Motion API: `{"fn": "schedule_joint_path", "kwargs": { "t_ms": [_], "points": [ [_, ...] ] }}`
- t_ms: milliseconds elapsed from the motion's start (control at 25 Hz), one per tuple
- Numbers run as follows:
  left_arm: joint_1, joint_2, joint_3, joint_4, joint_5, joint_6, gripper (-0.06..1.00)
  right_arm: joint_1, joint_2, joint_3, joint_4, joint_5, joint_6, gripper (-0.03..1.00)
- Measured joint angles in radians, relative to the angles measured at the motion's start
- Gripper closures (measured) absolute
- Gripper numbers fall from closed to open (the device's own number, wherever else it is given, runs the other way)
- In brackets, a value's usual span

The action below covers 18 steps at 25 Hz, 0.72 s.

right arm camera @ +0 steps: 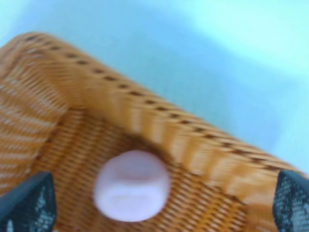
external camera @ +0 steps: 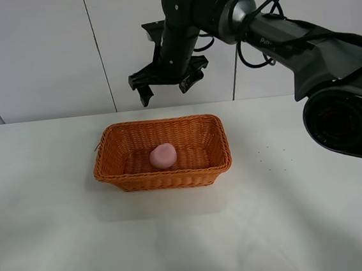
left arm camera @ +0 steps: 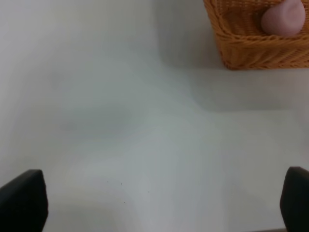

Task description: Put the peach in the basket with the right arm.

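The pink peach [external camera: 163, 156] lies on the floor of the orange-brown wicker basket [external camera: 127, 176] in the middle of the white table. High above the basket's far rim hangs my right gripper [external camera: 166, 85], open and holding nothing. In the right wrist view the peach [right arm camera: 131, 186] sits below and between the spread fingertips [right arm camera: 26, 205], inside the basket [right arm camera: 159, 121]. In the left wrist view the left gripper [left arm camera: 159, 203] is open over bare table, its fingertips [left arm camera: 21, 200] at the lower corners. The basket [left arm camera: 251, 48] and peach [left arm camera: 284, 18] show at that view's upper corner.
The white table [external camera: 62, 236] stretches around the basket on all sides. A pale panelled wall [external camera: 45, 52] stands behind it. The right arm's black joint [external camera: 346, 116] bulks at the right edge.
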Motion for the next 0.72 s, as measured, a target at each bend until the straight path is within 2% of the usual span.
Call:
{"fn": "schedule_joint_path", "kwargs": {
  "t_ms": [240, 720],
  "points": [
    [0.000, 0.000, 0.000, 0.000, 0.000, 0.000, -0.04, -0.106, -0.003, 0.000, -0.006, 0.003, -0.003, 0.27],
    [0.000, 0.000, 0.000, 0.000, 0.000, 0.000, -0.04, -0.445, -0.003, 0.000, -0.012, 0.003, -0.020, 0.27]
  ]
}}
